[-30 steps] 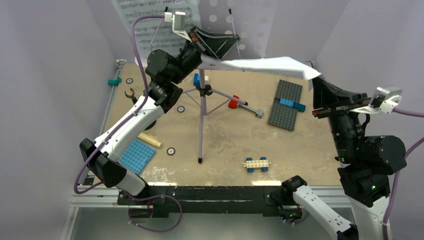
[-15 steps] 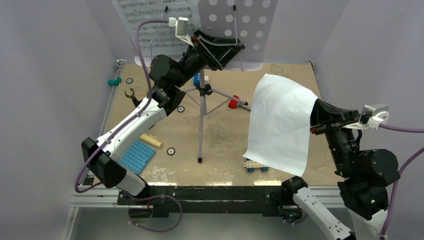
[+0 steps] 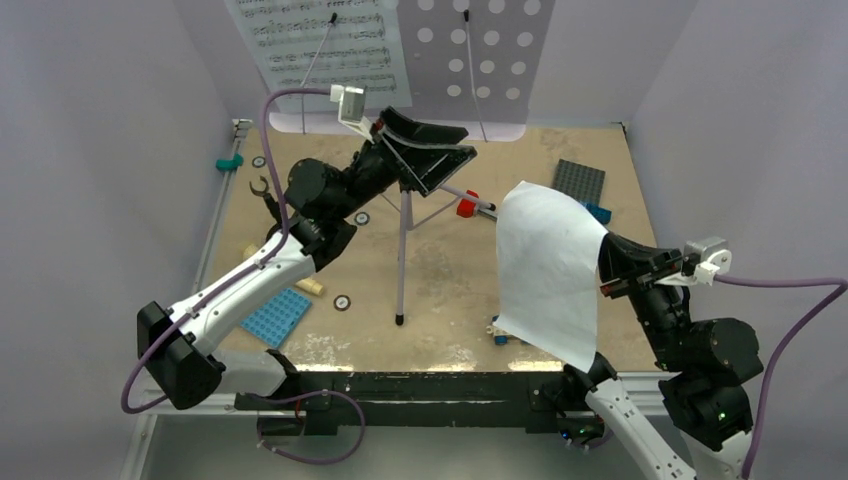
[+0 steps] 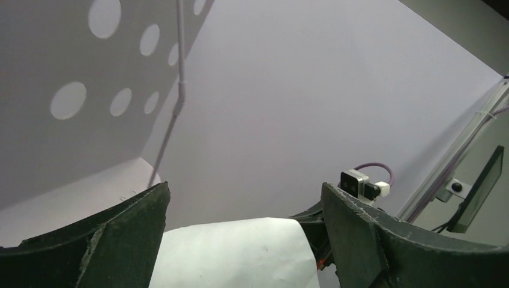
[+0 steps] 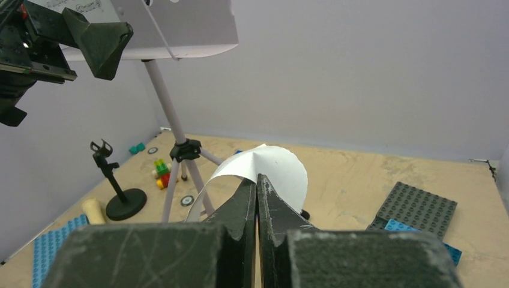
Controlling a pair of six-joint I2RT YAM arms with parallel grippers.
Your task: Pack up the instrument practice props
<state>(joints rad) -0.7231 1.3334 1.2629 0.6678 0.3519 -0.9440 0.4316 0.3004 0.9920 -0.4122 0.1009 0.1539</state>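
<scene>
While the left gripper [image 3: 455, 145] gapes empty, the right gripper [image 5: 257, 180] is clamped on 1 white page [image 3: 545, 270]

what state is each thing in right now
left tool, open, holding nothing
right tool, shut on the loose sheet
loose sheet, pinched at one edge, hanging curled above the table
music stand, upright on its tripod
printed sheet-music page, resting on the music stand
mic stand, upright, clip empty
toy microphone, lying on the table
</scene>
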